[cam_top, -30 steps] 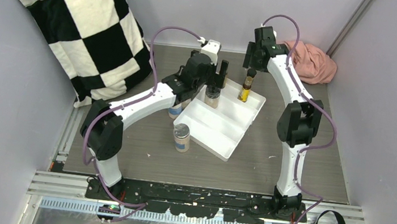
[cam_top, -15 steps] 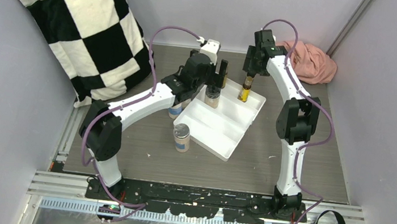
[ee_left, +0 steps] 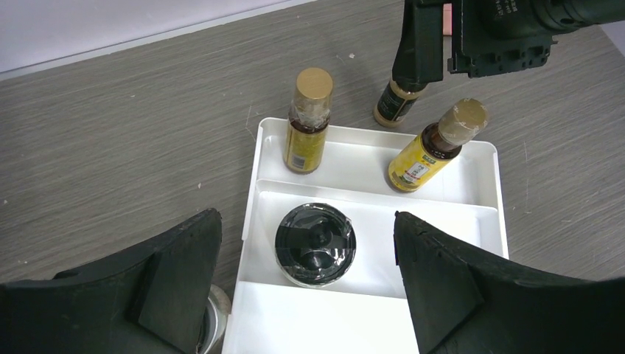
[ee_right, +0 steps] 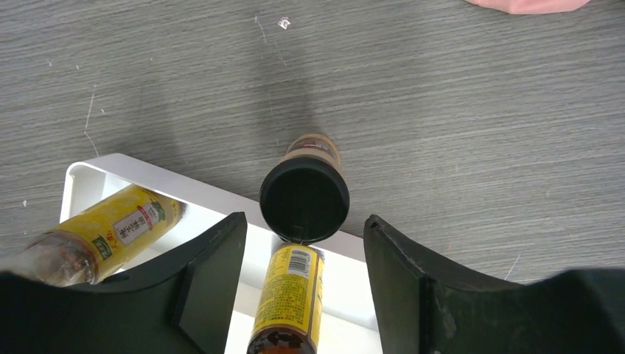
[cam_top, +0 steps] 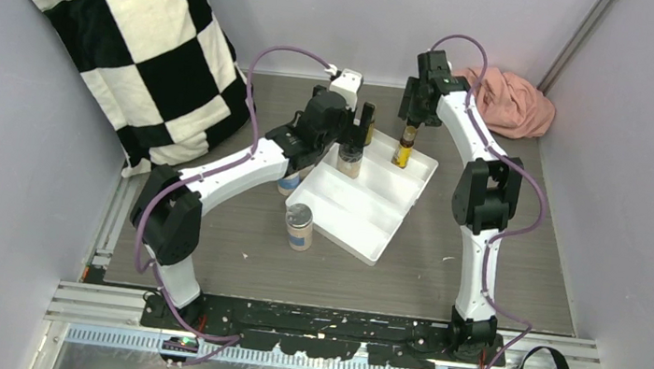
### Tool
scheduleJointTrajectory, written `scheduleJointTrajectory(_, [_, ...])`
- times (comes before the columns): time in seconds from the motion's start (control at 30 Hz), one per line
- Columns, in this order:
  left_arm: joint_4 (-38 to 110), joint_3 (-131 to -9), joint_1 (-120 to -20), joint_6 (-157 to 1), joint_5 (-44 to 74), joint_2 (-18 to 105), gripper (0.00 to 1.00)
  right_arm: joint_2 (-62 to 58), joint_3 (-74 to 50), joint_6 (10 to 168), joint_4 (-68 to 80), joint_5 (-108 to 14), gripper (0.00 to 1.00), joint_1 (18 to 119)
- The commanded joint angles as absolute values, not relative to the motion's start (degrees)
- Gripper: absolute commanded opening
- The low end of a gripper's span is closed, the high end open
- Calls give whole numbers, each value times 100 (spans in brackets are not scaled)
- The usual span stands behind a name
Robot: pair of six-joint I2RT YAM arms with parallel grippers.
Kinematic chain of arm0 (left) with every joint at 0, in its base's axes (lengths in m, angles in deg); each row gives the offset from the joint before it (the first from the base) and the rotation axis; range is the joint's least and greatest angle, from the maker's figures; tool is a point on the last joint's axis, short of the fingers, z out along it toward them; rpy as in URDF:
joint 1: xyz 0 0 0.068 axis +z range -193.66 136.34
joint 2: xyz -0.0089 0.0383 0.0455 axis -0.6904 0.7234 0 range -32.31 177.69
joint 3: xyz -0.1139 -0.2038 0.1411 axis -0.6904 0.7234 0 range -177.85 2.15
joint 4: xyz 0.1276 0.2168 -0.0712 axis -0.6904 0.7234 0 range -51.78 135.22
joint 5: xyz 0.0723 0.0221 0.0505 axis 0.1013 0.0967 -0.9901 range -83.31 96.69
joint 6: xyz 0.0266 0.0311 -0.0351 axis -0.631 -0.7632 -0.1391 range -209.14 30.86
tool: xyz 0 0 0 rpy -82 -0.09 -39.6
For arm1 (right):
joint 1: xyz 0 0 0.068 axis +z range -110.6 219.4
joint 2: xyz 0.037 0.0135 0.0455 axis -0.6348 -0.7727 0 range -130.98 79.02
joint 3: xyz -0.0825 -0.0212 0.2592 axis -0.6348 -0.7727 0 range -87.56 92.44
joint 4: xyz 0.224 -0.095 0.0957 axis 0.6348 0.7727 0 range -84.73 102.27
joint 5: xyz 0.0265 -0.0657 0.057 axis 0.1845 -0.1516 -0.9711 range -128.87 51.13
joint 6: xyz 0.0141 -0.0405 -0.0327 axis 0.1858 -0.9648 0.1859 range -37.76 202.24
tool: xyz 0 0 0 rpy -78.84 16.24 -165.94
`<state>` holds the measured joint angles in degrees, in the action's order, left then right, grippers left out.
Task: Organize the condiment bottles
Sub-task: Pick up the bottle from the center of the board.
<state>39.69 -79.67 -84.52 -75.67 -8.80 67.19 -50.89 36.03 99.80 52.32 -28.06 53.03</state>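
A white tray (cam_top: 375,221) lies mid-table. In the left wrist view its far compartment (ee_left: 354,158) holds two upright yellow-amber bottles, one at the left (ee_left: 306,136) and one at the right (ee_left: 427,155). A black-lidded jar (ee_left: 315,245) stands in the middle compartment. My left gripper (ee_left: 306,217) is open and empty above that jar. My right gripper (ee_right: 304,221) is open and empty over the right yellow bottle (ee_right: 290,295) and a small black-capped bottle (ee_right: 304,198) standing on the table just behind the tray. A silver-lidded jar (cam_top: 298,226) stands on the table left of the tray.
Another jar (cam_top: 289,183) stands half hidden under my left arm, beside the tray's left edge. A checkered blanket (cam_top: 135,29) leans at the back left. A pink cloth (cam_top: 514,104) lies at the back right. Walls close in on both sides.
My right gripper has moved slightly down. The left arm has barely moved. No bottle has moved.
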Motion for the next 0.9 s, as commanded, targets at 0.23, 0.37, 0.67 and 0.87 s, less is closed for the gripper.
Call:
scheduleJointTrajectory(0.23, [3576, -7860, -8473, -7631, -966, 6513, 87, -5349, 4051, 10003, 5139, -2972, 63, 5238])
scheduleJointTrajectory(0.37, [3559, -7870, -8471, -7631, -966, 6545, 87, -5401, 4090, 9999, 5152, -2989, 60, 5221])
scheduleJointTrajectory(0.67, [3541, -7863, -8471, -7623, -966, 6587, 87, -5448, 4120, 9972, 5166, -3017, 21, 5204])
scheduleJointTrajectory(0.87, [3557, -7862, -8471, -7630, -966, 6577, 87, -5347, 4119, 9947, 5183, -2991, 2, 5202])
